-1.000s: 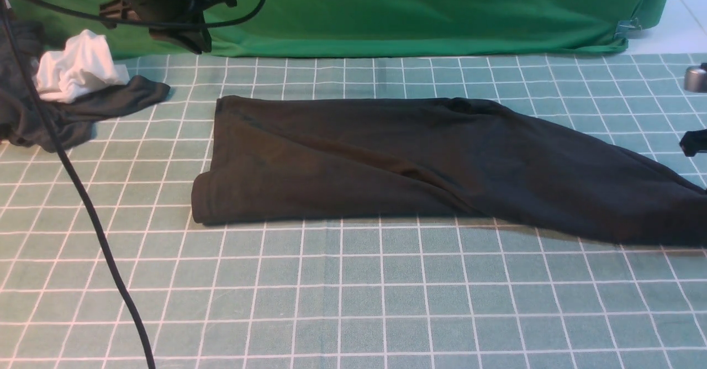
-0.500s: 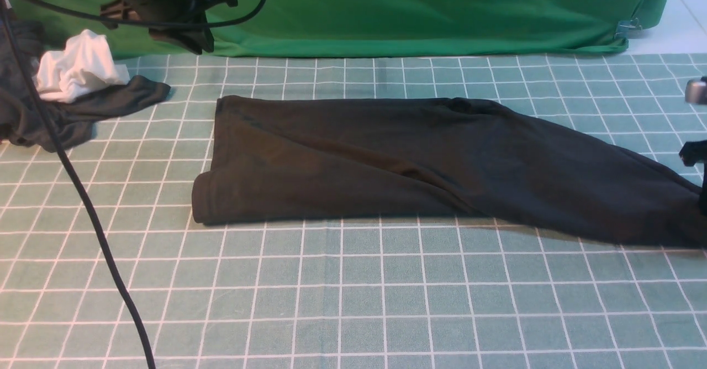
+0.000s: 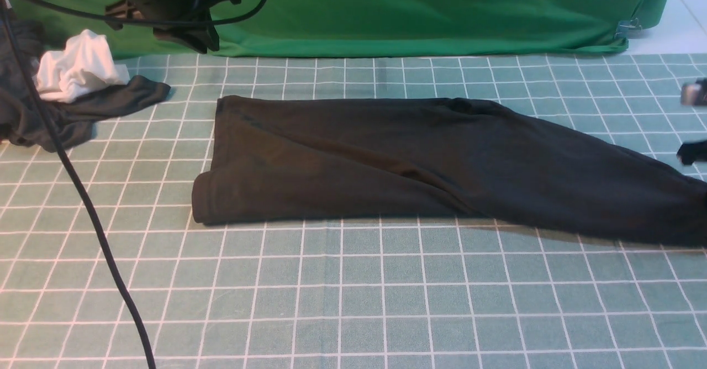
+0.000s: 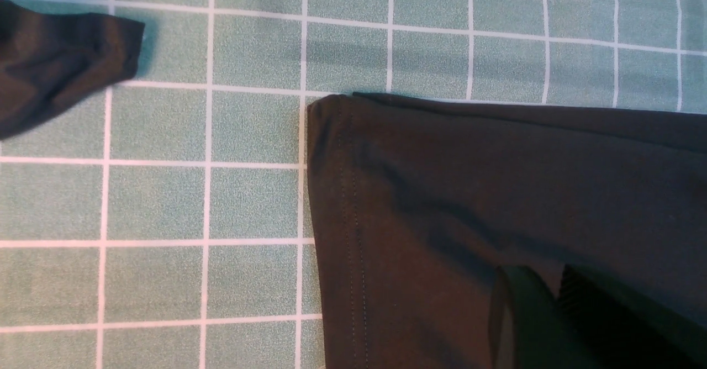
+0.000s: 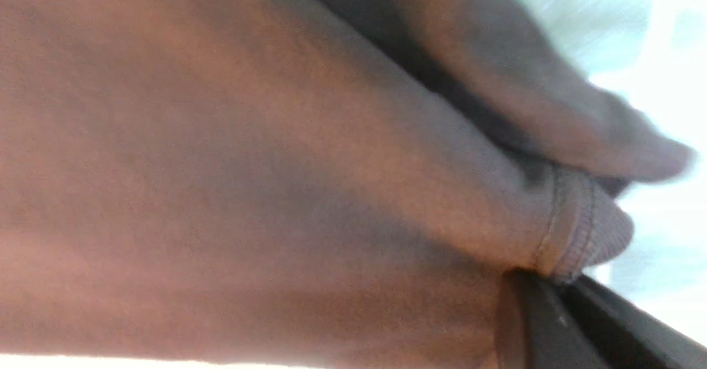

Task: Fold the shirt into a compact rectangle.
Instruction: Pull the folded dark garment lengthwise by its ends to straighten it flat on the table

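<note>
The black shirt (image 3: 420, 162) lies flat on the green mat (image 3: 353, 291) with white squares. It is folded into one long strip. Its stitched edge (image 4: 351, 220) is on the robot's left, and the other end runs off to the right side. The left gripper (image 3: 190, 35) hangs high up, near the far left corner of the shirt, and does not touch it. From its own camera, its two fingers (image 4: 519, 319) show over the shirt near the stitched edge. They sit close to each other, but I cannot tell if they are fully closed. The right gripper (image 3: 694, 151) only peeks in at the right side, just by the end of the shirt. Its camera is blurry and full of dark cloth. A sleeve cuff (image 5: 574, 225) sits right against one finger (image 5: 544, 325). I cannot tell if those jaws hold the cloth. A grey garment (image 3: 83, 115) and a white cloth (image 3: 77, 70) lie bunched together far to the left, apart from the shirt.
</note>
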